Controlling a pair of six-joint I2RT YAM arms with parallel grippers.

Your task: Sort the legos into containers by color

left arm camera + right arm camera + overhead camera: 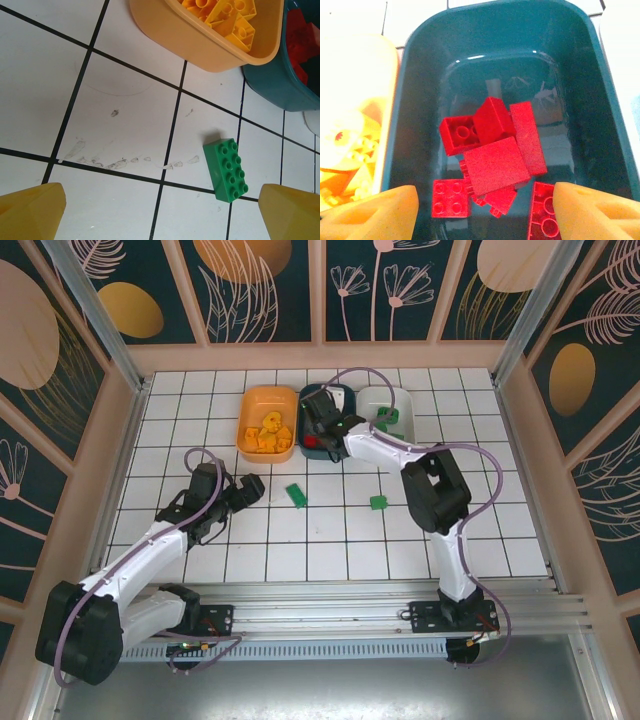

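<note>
The left gripper (247, 488) is hovering low over the white tiled table (180, 430), its fingers standing wide apart with nothing between them. Beyond it, the orange bowl (249, 430) is sitting at the left end of a row of three bowls, long axis running away from the arms, and is holding a heap of yellow bricks (268, 430) too jumbled to count.

A green brick (226, 170) is lying studs up on the tiles just right of that gripper, showing two rows of four studs, its long axis pointing roughly toward the bowls with the far end leaning left.

The teal bowl (420, 100) is standing in the middle, touching the orange one, and is holding about seven red bricks (495, 167) piled at mixed angles. The right gripper (485, 200) is hanging over it, fingers spread, gripping nothing.

A second green brick (378, 502), squarish, is lying alone further right. The white bowl (405, 400) is holding green bricks (388, 420), apparently two.
</note>
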